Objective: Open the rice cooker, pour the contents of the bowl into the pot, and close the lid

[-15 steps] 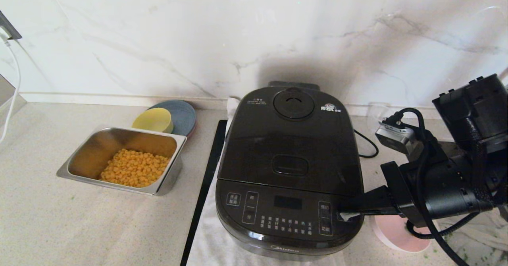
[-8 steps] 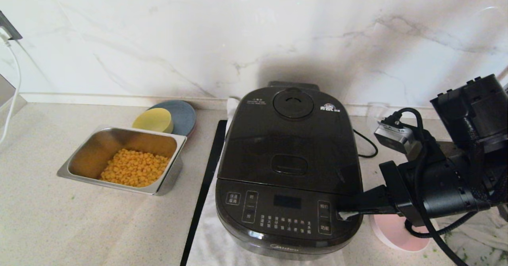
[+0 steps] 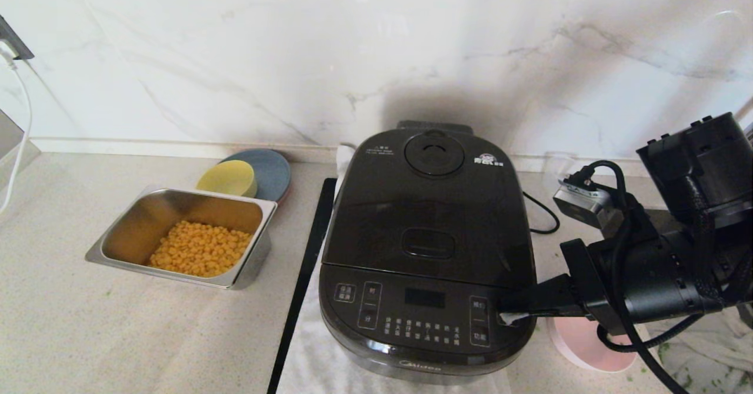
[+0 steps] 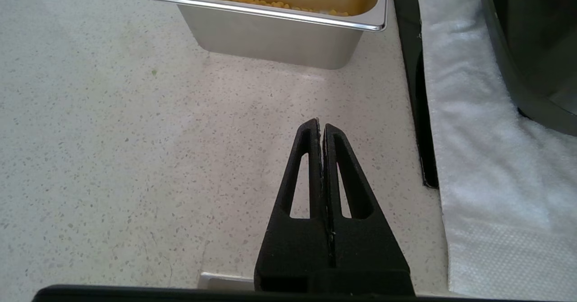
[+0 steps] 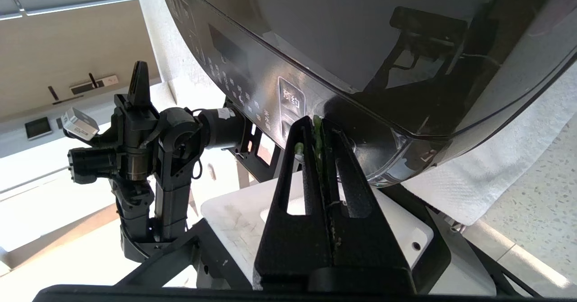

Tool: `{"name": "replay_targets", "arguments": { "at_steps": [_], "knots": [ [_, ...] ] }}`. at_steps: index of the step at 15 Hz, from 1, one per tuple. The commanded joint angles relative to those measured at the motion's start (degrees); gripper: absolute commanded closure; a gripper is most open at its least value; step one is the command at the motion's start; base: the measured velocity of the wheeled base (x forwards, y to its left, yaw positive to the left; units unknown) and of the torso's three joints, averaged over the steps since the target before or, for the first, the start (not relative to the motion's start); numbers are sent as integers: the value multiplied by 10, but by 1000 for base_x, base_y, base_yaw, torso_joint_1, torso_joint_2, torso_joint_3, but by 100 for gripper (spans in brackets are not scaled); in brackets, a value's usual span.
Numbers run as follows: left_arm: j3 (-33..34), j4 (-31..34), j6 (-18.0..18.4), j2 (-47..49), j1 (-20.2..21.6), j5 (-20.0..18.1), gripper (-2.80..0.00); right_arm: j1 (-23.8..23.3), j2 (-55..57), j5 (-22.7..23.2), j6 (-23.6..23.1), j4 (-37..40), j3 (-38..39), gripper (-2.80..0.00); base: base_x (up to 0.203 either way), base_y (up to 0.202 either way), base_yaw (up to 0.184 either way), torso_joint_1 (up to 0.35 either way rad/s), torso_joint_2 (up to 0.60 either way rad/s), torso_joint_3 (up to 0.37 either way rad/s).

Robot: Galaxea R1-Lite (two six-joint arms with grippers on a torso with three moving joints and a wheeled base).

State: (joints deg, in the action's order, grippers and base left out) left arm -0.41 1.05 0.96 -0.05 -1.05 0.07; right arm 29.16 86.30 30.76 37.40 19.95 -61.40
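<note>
The black rice cooker (image 3: pixel 423 323) stands in the middle of the counter with its lid (image 3: pixel 429 206) down; the latch button (image 3: pixel 428 243) and steam vent (image 3: pixel 434 154) face up. The pot is hidden inside. My right gripper (image 3: pixel 505 317) is shut at the cooker's front right corner, level with the button panel (image 5: pixel 288 99). Bits of green herb stick between the right gripper's (image 5: pixel 318 124) fingertips. The pale-pink bowl (image 3: pixel 588 347) sits on the counter below my right arm, partly covered by it. My left gripper (image 4: pixel 321 128) is shut and empty over bare counter, left of the cooker.
A steel tray of yellow corn (image 3: pixel 182 235) sits to the left, with a yellow bowl (image 3: pixel 226 178) on a blue plate (image 3: pixel 270 167) behind it. A white towel (image 4: pixel 473 135) and a black strip (image 3: pixel 303 276) lie under and beside the cooker. The cooker's cord (image 3: pixel 544 220) runs behind on the right.
My right arm has held still at the cooker's front corner. The lid stays down and nothing has moved.
</note>
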Motion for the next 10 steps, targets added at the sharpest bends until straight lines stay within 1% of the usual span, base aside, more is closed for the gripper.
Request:
{"name": "replay_targets", "arguments": {
  "at_steps": [1, 10],
  "knots": [
    [0, 0, 0, -1, 0, 0, 0, 0, 3, 0, 2, 2, 5, 0, 0, 0, 0, 0, 0, 0],
    [0, 0, 0, -1, -1, 0, 0, -2, -5, 0, 2, 3, 15, 0, 0, 0, 0, 0, 0, 0]
  ]
}}
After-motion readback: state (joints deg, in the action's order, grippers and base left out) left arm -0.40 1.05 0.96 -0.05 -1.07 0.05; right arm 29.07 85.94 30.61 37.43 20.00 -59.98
